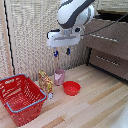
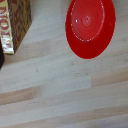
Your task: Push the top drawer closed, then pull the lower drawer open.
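White claw hangs downward, open.

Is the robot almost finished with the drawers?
Not yet. The top drawer looks stuck out a bit, with a dark gap above its front, so it seems unpushed. The lower drawer looks closed. The gripper hangs in the air over the table, apart from the cabinet and holding nothing. Both the push and the pull are left.
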